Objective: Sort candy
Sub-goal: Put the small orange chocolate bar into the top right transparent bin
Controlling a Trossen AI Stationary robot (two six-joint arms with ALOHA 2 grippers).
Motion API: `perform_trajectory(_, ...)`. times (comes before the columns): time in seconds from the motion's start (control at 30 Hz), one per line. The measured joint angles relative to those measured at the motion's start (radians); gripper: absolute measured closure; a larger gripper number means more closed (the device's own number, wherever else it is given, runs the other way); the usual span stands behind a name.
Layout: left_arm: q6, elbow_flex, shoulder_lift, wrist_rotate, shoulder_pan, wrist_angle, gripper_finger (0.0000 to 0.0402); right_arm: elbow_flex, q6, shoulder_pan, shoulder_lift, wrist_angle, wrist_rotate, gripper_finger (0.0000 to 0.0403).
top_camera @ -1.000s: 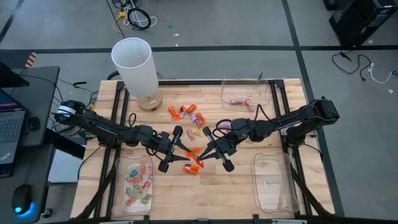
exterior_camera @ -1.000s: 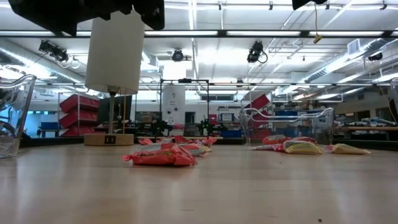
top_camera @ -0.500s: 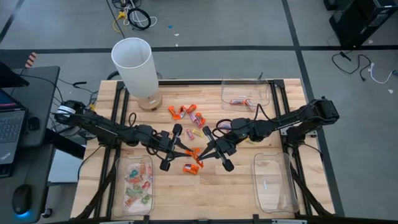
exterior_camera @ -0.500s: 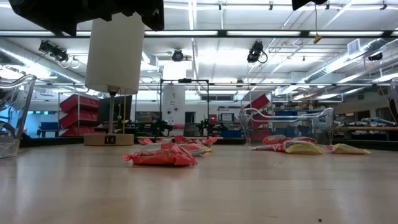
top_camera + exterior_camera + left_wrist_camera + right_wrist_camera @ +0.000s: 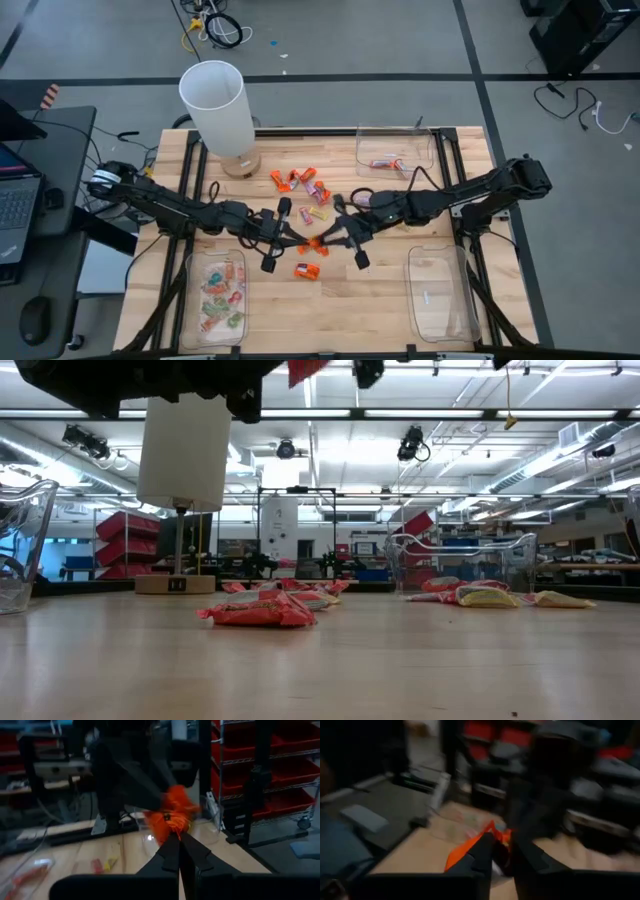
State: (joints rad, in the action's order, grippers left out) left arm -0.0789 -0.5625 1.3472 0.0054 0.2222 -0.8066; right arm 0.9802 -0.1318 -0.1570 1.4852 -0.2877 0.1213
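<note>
We work at a pale wooden table (image 5: 330,300) in a wide workshop, with red bins on shelving behind it and dark cables on the grey floor.

Above the middle of the table, an orange candy (image 5: 314,244) hangs between our two grippers. Our left gripper (image 5: 301,243) comes in from the left with its fingers (image 5: 172,851) pressed together on the orange wrapper, which bunches just past their tips in the left wrist view. Our right gripper (image 5: 327,243) meets it from the right, tip to tip; its fingers (image 5: 485,851) sit right at the same sweet, a narrow gap showing between them, and we cannot tell whether they clamp it or have let go.

Just below that meeting point another orange sweet (image 5: 306,271) lies alone on the wood. Farther back, a loose cluster of candies (image 5: 305,184) in orange and pink-and-yellow wrappers is scattered near the centre; in the low view a red-orange piece (image 5: 258,611) lies nearest.

Outward from there, a clear tray (image 5: 190,300) at the near left holds many pale green-and-pink sweets, a clear tray (image 5: 364,140) at the far right holds a couple of pieces, and a third tray (image 5: 415,305) stands at the near right. A tall white cylinder (image 5: 214,105) on a wooden base stands at the far left.
</note>
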Motion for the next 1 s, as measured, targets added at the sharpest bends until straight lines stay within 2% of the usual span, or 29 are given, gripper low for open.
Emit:
perform_trajectory(0.13, 0.008, 0.0, -0.001, -0.073, 0.001, 0.059, 0.04, 0.0, 0.04, -0.016, -0.072, 0.143, -0.12, 0.031)
perform_trajectory(0.3, 0.006, 0.0, -0.001, -0.231, 0.001, 0.081, 0.0401, 0.0, 0.124, -0.051, -0.135, 0.302, -0.261, 0.0283)
perform_trajectory(0.47, 0.002, 0.0, -0.001, -0.434, 0.001, 0.076, 0.0401, 0.0, 0.24, -0.08, -0.129, 0.33, -0.409, 0.0271)
perform_trajectory(0.57, -0.004, 0.0, -0.001, -0.512, 0.0, 0.077, 0.0401, 0.0, 0.299, -0.097, -0.123, 0.363, -0.544, 0.0268)
perform_trajectory(0.63, -0.005, 0.0, -0.001, -0.546, 0.001, 0.078, 0.0401, 0.0, 0.305, -0.11, -0.116, 0.365, -0.613, 0.0268)
perform_trajectory(0.77, -0.007, 0.0, -0.001, -0.57, 0.0, 0.088, 0.0401, 0.0, 0.297, -0.119, -0.075, 0.33, -0.678, 0.0265)
perform_trajectory(1.0, -0.006, 0.0, -0.001, -0.598, 0.001, 0.082, 0.0401, 0.0, 0.281, -0.114, 0.004, 0.229, -0.705, 0.0245)
